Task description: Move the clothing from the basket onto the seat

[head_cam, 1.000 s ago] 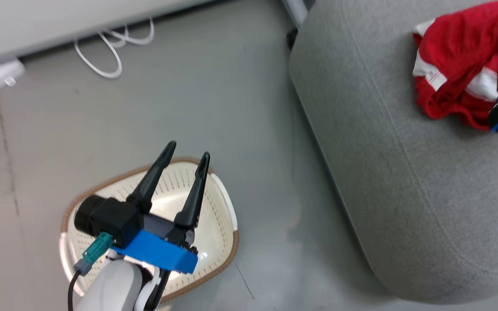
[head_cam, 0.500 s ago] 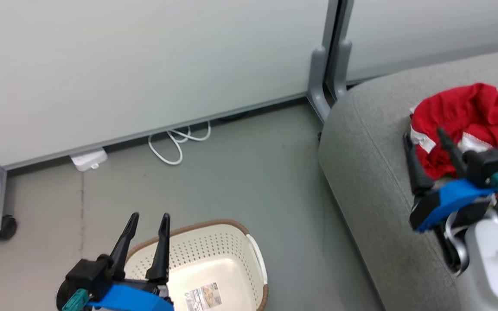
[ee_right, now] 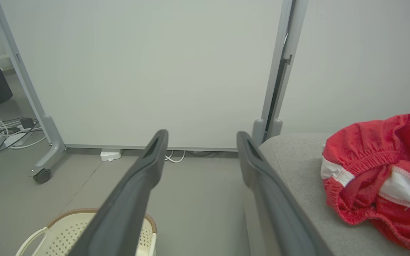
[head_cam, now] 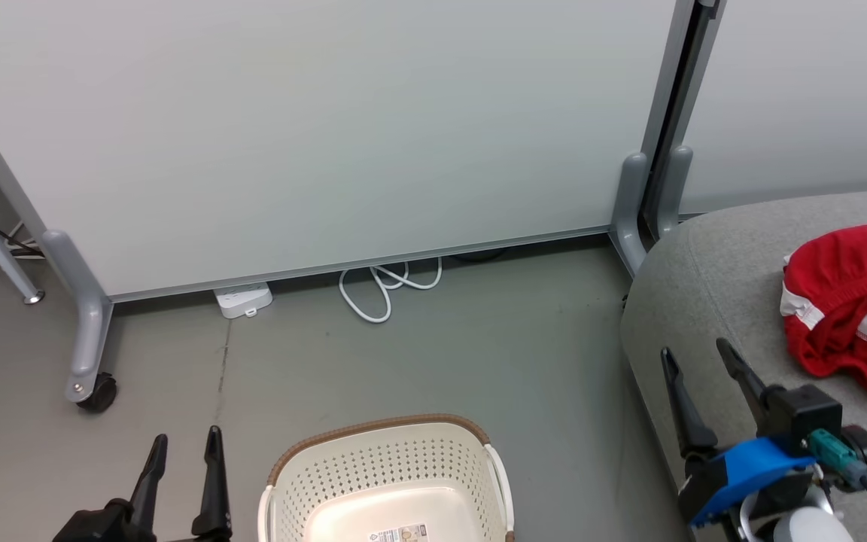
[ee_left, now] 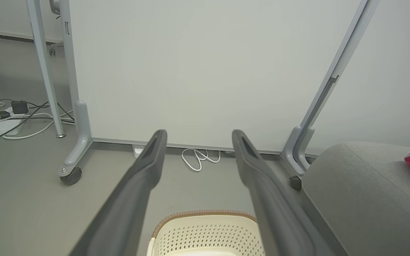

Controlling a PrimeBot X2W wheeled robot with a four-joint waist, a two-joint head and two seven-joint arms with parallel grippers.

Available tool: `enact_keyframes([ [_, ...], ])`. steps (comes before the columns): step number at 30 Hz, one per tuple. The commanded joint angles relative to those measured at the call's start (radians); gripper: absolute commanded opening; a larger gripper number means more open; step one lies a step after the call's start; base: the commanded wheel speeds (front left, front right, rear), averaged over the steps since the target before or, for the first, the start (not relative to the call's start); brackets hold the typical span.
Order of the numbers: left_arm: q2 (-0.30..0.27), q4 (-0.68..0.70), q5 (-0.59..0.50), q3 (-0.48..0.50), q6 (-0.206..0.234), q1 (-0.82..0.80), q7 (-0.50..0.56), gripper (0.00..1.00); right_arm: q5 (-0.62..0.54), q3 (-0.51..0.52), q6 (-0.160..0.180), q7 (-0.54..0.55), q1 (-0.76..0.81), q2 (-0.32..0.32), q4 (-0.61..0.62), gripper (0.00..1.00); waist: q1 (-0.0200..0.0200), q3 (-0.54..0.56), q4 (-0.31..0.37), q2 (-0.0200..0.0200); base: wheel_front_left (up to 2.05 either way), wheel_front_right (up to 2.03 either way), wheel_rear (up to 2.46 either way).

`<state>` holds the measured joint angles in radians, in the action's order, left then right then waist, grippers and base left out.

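Head view has risen; right claw (head_cam: 693, 350), spread and empty, now clear of the clothing (head_cam: 847, 301); left claw (head_cam: 187, 434) spread too.

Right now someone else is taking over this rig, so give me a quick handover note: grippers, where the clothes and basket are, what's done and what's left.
Left gripper: open, empty, just left of the cream-white perforated plastic basket, which stands on the floor.
Right gripper: open, empty, at the edge of the large grey woven-fabric seat cushion, apart from the clothing.
Red clothing with white stripes: bunched on the seat; whether it is one piece or two cannot be told.
Done: the visible part of the basket holds no clothing.
Left: check the basket's near end, which the head view cuts off. If it is empty, the job looks finished.
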<state>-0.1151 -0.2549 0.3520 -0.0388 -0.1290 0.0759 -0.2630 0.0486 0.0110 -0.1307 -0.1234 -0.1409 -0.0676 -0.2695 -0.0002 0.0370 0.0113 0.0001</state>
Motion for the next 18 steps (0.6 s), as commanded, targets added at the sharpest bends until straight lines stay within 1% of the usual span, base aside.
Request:
enact_keyframes([
  [1,-0.002,-0.004,-0.004,0.017,-0.002,0.011,-0.002,1.0,0.004,0.004,0.0,0.006,0.039,0.008,0.019,1.0,0.0002,0.006,-0.012,-0.0001,0.0,0.0,0.0],
  [9,0.0,-0.016,-0.005,0.041,-0.003,0.021,-0.002,1.0,0.03,0.002,0.0,0.023,0.117,0.018,0.072,1.0,0.0002,0.002,-0.014,-0.0001,0.0,0.0,0.0],
  [18,0.003,-0.034,-0.009,0.038,-0.003,0.01,-0.003,1.0,0.048,-0.003,0.0,0.03,0.13,0.018,0.082,1.0,0.0002,-0.002,-0.008,-0.0001,0.0,0.0,0.0],
])
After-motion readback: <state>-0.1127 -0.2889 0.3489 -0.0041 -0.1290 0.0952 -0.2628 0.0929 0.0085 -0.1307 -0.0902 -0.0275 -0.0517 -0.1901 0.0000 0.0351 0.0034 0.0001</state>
